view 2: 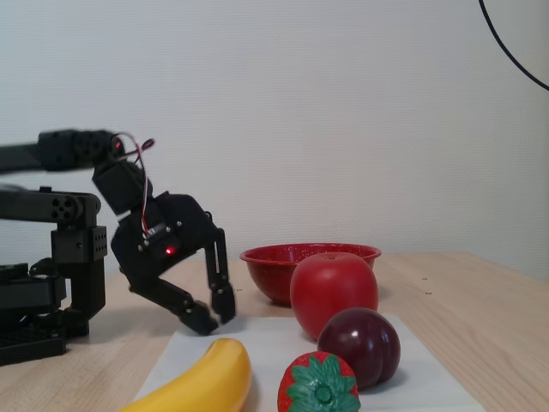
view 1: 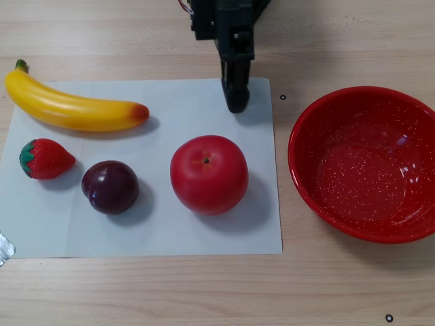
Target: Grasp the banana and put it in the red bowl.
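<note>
Presently, reading the other view left to right unless we say otherwise:
Banana (view 1: 71, 109): we see it lying flat at the sheet's upper left, green stem at far left, reddish tip pointing right; nothing touches it.
Strawberry (view 1: 45, 159): just below the banana.
Plum (view 1: 110, 187): right of the strawberry, apart from it.
Paper sheet (view 1: 156, 234): white, on the wooden tabletop (view 1: 204, 292), carrying all four fruits.
Apple (view 1: 209, 174): mid-sheet, right of the plum.
Claw (view 2: 213, 313): we note the tips slightly parted in the fixed view, empty, low over the sheet's far edge, well apart from the banana.
Red bowl (view 1: 302, 176): empty, on bare tabletop right of the sheet.
</note>
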`<control>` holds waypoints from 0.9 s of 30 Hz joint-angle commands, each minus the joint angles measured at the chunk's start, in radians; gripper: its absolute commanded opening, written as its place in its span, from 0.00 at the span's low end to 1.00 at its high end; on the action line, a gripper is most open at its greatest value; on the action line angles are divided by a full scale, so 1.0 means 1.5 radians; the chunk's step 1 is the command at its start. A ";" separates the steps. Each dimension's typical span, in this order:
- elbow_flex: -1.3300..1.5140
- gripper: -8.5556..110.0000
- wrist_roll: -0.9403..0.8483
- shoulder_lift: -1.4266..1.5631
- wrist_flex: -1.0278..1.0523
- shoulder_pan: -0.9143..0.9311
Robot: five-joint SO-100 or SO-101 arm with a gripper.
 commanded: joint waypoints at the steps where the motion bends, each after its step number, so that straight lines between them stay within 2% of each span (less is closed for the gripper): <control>1: -0.118 0.07 0.016 -0.032 0.045 0.003; 12: -0.468 0.07 0.052 -0.253 0.242 -0.094; 27: -0.948 0.07 0.165 -0.582 0.441 -0.315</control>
